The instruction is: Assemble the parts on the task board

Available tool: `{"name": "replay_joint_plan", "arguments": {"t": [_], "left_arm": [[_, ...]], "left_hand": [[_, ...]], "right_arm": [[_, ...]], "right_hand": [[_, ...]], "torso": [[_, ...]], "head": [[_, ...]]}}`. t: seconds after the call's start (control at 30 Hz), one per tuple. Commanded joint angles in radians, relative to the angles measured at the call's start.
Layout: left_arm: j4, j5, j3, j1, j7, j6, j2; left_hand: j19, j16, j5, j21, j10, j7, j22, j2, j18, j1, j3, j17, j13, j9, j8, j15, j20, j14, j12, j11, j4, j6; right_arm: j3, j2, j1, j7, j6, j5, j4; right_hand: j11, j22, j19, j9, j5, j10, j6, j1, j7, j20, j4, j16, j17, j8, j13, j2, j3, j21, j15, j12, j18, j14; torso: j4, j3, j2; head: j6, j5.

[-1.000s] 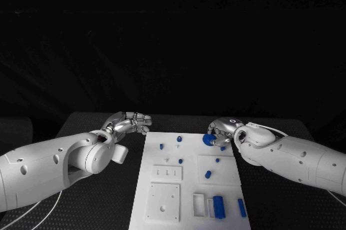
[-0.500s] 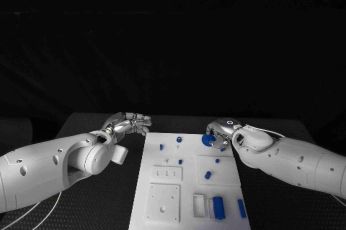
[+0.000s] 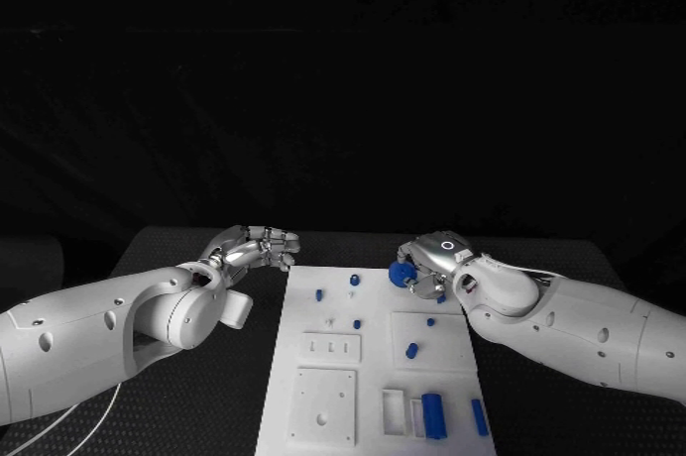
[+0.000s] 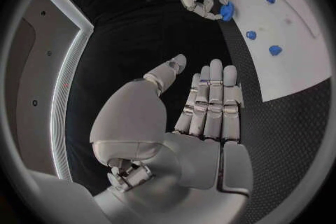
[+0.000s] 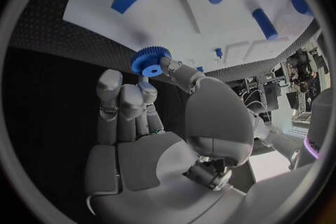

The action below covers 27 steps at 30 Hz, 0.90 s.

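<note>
A: Starting nearest us, at the bottom of the head view, what do we have?

B: The task board point(image 3: 322, 377) runs up the middle, with long blue pieces point(image 3: 433, 414) lying in its lower right corner and smaller blue pegs point(image 3: 411, 350) scattered further up.

A: And the hands?

B: Our left hand point(image 3: 261, 246) hovers left of centre, just off the board's far left corner above the black table point(image 3: 171, 253). It grasps nothing; in the left wrist view its fingers point(image 4: 213, 101) lie straight and side by side, released.

A: The right?

B: Our right hand point(image 3: 426, 261), right of centre, pinches the blue gear point(image 3: 401, 274) at the board's far edge. In the right wrist view the gear point(image 5: 150, 60) sits at the fingertips point(image 5: 175, 71), teeth and centre hole plain.

A: How will it handle?

B: We judge it small, light and rigid, likely plastic. The toothed rim gives grip, so we'd hold it by the edge and keep the bore free for whatever peg it seats on. A light pinch could let it tilt or slip.
</note>
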Motion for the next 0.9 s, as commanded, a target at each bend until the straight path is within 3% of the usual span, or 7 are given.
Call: {"name": "replay_joint_plan", "arguments": {"t": [0.03,0.23,0.37,0.73,0.9], "left_arm": [[-0.001,-0.004,0.001,0.001,0.011,0.006,0.003],[0.000,-0.004,0.001,0.001,0.011,0.007,0.004],[0.001,-0.004,0.001,0.001,0.012,0.007,0.004],[0.000,-0.005,0.001,0.001,0.011,0.008,0.007],[-0.001,-0.005,0.001,0.001,0.011,0.008,0.007]], "left_hand": [[-0.006,-0.006,-0.001,0.005,0.001,0.003,0.020,0.003,0.011,-0.008,0.008,0.002,0.000,0.002,-0.006,0.004,0.000,0.001,-0.005,0.000,0.000,-0.003],[-0.006,-0.006,0.000,0.006,0.001,0.003,0.020,0.003,0.011,-0.008,0.008,0.002,0.000,0.002,-0.006,0.004,0.000,0.001,-0.005,0.000,0.000,-0.003],[-0.006,-0.006,0.000,0.006,0.001,0.003,0.020,0.003,0.011,-0.008,0.008,0.002,0.000,0.002,-0.006,0.004,0.000,0.001,-0.005,0.000,0.000,-0.003],[-0.006,-0.007,0.000,0.006,0.001,0.003,0.020,0.004,0.011,-0.008,0.008,0.003,0.000,0.002,-0.006,0.004,0.001,0.001,-0.005,0.001,0.000,-0.003],[-0.006,-0.007,0.000,0.006,0.001,0.003,0.020,0.003,0.011,-0.008,0.008,0.003,0.000,0.002,-0.006,0.004,0.001,0.001,-0.005,0.001,0.000,-0.003]], "right_arm": [[0.000,0.006,-0.001,-0.059,-0.048,-0.091,0.025],[0.000,0.042,-0.001,-0.070,-0.050,-0.124,0.041],[-0.003,0.073,-0.002,-0.079,-0.051,-0.149,0.056],[-0.025,0.148,-0.013,-0.080,-0.038,-0.157,0.027],[-0.035,0.168,-0.022,-0.075,-0.030,-0.155,0.009]], "right_hand": [[-0.001,0.019,0.004,0.001,-0.004,0.008,0.136,0.001,-0.015,0.000,0.003,-0.005,0.001,-0.002,-0.001,-0.012,0.009,0.007,-0.009,-0.004,0.046,0.001],[-0.002,0.019,0.004,0.002,-0.004,0.010,0.137,0.003,-0.015,0.000,0.009,-0.005,0.003,-0.002,-0.001,-0.019,0.014,0.009,-0.009,-0.005,0.046,0.001],[-0.002,0.019,0.004,0.003,-0.004,0.010,0.137,0.004,-0.015,-0.001,0.011,-0.005,0.003,-0.002,-0.002,-0.022,0.016,0.009,-0.009,-0.006,0.046,0.001],[-0.002,0.019,0.005,0.003,-0.004,0.011,0.136,0.006,-0.015,-0.001,0.014,-0.006,0.004,-0.003,-0.002,-0.025,0.020,0.011,-0.009,-0.007,0.046,0.001],[-0.001,0.019,0.005,0.004,-0.004,0.011,0.136,0.006,-0.015,-0.001,0.015,-0.006,0.004,-0.003,-0.002,-0.028,0.020,0.011,-0.009,-0.008,0.046,0.001]], "torso": [[-0.0002,-0.0010,0.000],[0.0008,-0.0006,0.001],[0.0028,-0.0022,0.002],[0.0079,-0.0046,0.003],[0.0140,-0.0105,0.005]], "head": [[0.003,0.000],[0.009,0.002],[0.010,0.003],[0.006,0.007],[0.003,0.006]]}}
